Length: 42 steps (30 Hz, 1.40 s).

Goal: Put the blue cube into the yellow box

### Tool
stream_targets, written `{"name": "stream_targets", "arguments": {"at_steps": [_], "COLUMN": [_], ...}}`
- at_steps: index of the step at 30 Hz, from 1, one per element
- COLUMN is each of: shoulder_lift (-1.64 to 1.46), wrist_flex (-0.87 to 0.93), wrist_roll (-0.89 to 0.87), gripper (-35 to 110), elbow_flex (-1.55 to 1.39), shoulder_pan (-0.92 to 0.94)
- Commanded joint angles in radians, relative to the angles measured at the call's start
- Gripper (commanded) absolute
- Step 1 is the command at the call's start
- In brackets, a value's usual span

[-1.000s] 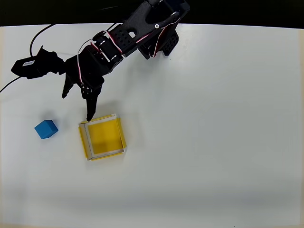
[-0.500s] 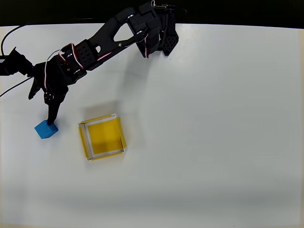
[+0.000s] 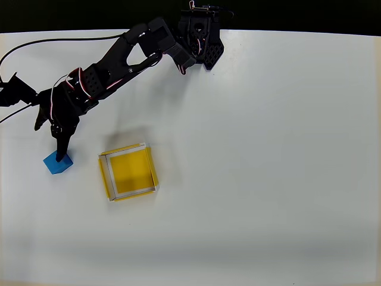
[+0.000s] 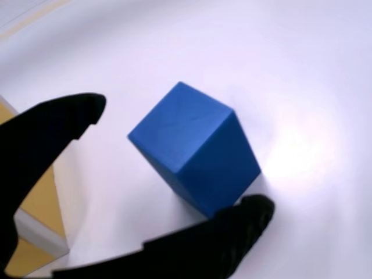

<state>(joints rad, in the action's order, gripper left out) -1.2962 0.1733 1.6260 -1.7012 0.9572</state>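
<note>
Since the earlier overhead pictures, the black arm (image 3: 119,56) has swung away from the yellow box (image 3: 128,172) toward the picture's left, and the gripper (image 3: 58,156) now sits lower, with a fingertip over the upper edge of the blue cube (image 3: 57,163). Cube and box have not shifted.

Blue cube: rests on the table, left of the yellow box in the overhead view and clearly apart from it. It has no long axis; its faces are turned at an angle to the box's sides, so one corner points roughly toward the arm. In the wrist view the cube (image 4: 195,157) stands between the two black fingers (image 4: 52,125), one edge facing the camera.

Gripper (image 4: 180,163), wrist view: jaws spread wide on either side of the cube. The lower finger is at the cube's bottom corner; contact there cannot be judged. The upper finger is clear of it.

Yellow box: lies flat with pale inner rims, nothing inside, and is slightly rotated on the table. A corner of it shows at the wrist view's left edge (image 4: 35,215). Bare table lies between cube and box.

Surface: plain white table (image 3: 268,149), evenly lit, with soft shadows under the arm. A black cable (image 3: 59,40) curves across the upper left of the table to the arm, below a dark band behind the table.
</note>
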Motion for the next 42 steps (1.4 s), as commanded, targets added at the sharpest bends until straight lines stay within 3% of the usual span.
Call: {"name": "stream_targets", "arguments": {"at_steps": [1, 27, 42], "shoulder_lift": [-0.037, 0.219, 0.202], "wrist_flex": [-0.037, -0.161, -0.034], "wrist_roll": [0.0, -0.072, -0.066], "gripper": [50, 50, 49], "elbow_flex": [0.163, 0.331, 0.279], "shoulder_pan": [-0.014, -0.121, -0.115]}}
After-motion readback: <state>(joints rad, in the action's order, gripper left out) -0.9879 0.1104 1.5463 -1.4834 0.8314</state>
